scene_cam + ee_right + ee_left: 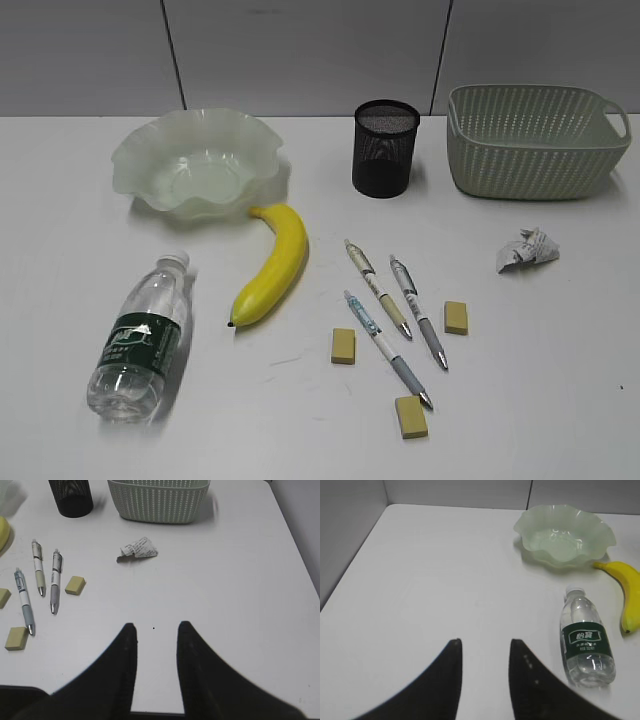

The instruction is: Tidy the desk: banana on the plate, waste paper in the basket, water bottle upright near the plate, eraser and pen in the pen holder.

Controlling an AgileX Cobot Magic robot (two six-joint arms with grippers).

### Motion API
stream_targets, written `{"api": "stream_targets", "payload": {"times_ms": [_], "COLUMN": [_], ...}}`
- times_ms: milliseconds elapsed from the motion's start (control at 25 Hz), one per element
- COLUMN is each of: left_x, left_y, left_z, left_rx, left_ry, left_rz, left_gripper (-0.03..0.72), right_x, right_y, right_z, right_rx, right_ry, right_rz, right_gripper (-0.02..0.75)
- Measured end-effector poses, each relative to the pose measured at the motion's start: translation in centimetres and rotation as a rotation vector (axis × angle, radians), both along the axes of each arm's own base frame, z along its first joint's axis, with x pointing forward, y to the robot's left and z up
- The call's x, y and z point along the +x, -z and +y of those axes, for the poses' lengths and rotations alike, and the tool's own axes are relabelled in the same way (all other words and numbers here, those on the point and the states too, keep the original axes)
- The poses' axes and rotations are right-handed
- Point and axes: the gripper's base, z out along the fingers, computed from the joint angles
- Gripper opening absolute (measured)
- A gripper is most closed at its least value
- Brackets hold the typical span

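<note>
A yellow banana (pixel 272 265) lies just in front of the pale green wavy plate (pixel 135 150). A clear water bottle (pixel 140 338) with a green label lies on its side at the front left. Three pens (pixel 390 315) and three yellow erasers (pixel 344 345) lie in the middle. A black mesh pen holder (pixel 385 147) stands at the back. Crumpled waste paper (pixel 526 250) lies in front of the green basket (pixel 535 140). My left gripper (pixel 485 642) is open and empty, left of the bottle (pixel 585 637). My right gripper (pixel 156 626) is open and empty, in front of the paper (pixel 138 549). Neither gripper shows in the exterior view.
The white table meets a grey wall at the back. The table's left edge (pixel 355 555) shows in the left wrist view and its right edge (pixel 295 540) in the right wrist view. The plate (pixel 600 527) and banana (pixel 627 590) also show in the left wrist view.
</note>
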Motion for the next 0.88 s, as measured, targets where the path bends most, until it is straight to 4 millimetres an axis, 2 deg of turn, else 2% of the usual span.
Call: {"api": "stream_targets", "payload": {"times_ms": [80,200,360,520,600,680,800,880], "left_x": [0.7,3.2,8.9,15.5,18.9,21.1,24.1,26.0], "left_y": [-0.5,-2.0,-2.7,-2.1,-0.9,0.0,1.6,2.9], "left_z": [-0.2,-0.8,-2.0,-3.7,-5.3,-7.7,-12.5,-16.0], "left_rx": [-0.004,-0.007,-0.038,-0.028,0.003,0.049,0.105,0.136], "left_ry": [0.011,0.048,0.095,0.176,0.251,0.363,0.524,0.608], "left_rz": [0.01,-0.028,-0.008,0.045,0.117,0.171,0.254,0.302], "left_gripper": [0.241,0.241,0.241,0.249,0.269,0.328,0.436,0.477], "right_x": [0.0,0.0,0.0,0.0,0.0,0.0,0.0,0.0], "right_y": [0.0,0.0,0.0,0.0,0.0,0.0,0.0,0.0], "right_z": [0.0,0.0,0.0,0.0,0.0,0.0,0.0,0.0], "right_rx": [0.0,0.0,0.0,0.0,0.0,-0.001,-0.001,-0.001], "right_ry": [0.0,0.0,0.0,0.0,0.0,0.001,0.001,0.001], "right_rz": [0.0,0.0,0.0,0.0,0.0,0.0,0.0,0.0], "right_gripper": [0.236,0.236,0.236,0.236,0.236,0.236,0.236,0.236]}}
